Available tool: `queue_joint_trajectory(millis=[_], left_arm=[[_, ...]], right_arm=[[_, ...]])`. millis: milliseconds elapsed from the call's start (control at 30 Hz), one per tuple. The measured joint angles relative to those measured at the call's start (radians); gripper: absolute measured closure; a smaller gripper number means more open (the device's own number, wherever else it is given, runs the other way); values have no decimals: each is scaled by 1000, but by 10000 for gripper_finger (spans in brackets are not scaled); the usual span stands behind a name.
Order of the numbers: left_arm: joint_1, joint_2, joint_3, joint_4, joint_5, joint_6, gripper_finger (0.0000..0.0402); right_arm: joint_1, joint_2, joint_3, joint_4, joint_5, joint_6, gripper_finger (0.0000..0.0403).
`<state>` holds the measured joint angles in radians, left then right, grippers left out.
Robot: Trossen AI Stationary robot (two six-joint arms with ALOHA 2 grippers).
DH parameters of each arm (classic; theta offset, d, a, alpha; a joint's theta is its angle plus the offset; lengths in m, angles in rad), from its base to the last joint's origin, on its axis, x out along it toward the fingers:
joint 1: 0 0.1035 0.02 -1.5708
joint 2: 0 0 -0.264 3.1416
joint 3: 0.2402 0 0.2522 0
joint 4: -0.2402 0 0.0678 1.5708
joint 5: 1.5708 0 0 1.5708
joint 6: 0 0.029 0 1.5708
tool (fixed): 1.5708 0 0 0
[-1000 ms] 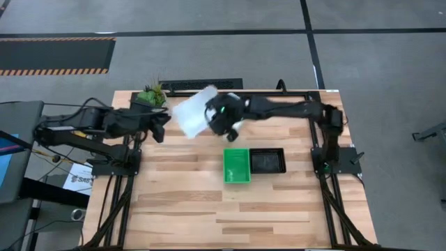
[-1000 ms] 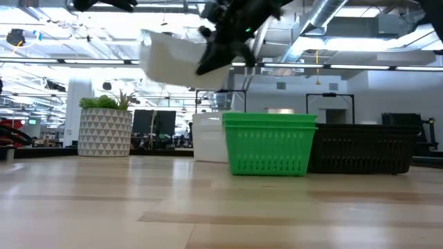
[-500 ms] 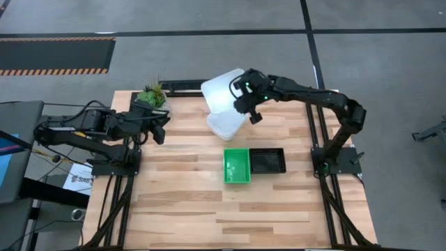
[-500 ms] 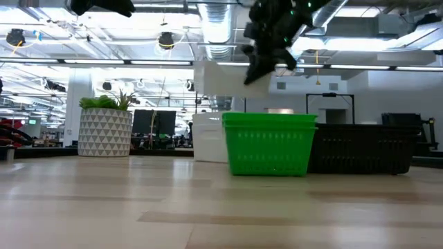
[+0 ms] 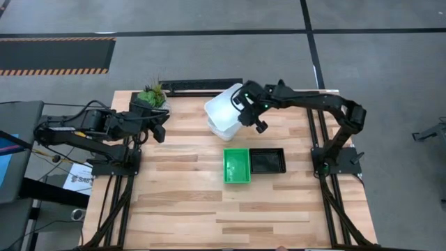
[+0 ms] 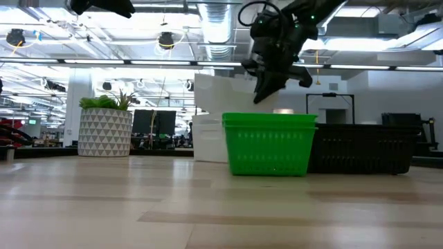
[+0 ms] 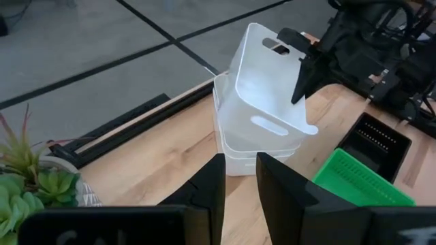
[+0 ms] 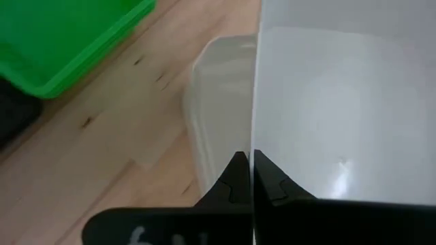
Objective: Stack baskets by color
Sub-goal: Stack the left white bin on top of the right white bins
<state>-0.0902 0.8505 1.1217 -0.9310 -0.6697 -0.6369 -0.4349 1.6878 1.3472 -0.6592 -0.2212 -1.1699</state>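
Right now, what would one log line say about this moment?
right gripper: shut on white basket, tilted over white stack | left gripper: partly open, waiting near plant | green stack, black stack: side by side

Little can be read here. A white sheet (image 5: pixel 78 180) lying under the left arm's base frame, beside the tabletop, carries dark print that begins with what looks like "SA"; the remaining letters are too small to make out. In the right wrist view, a pale mark shows on the dark body of the right hand (image 8: pixel 143 237), cut off by the picture's edge and not legible. No label or number can be read on the baskets.
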Motion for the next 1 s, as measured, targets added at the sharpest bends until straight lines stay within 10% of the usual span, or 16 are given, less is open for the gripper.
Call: queue_joint_trajectory(millis=[1000], left_arm=[[0, 0, 0, -30, -23, 8, 330]], right_arm=[[-26, 2, -1, -85, -151, -197, 401]])
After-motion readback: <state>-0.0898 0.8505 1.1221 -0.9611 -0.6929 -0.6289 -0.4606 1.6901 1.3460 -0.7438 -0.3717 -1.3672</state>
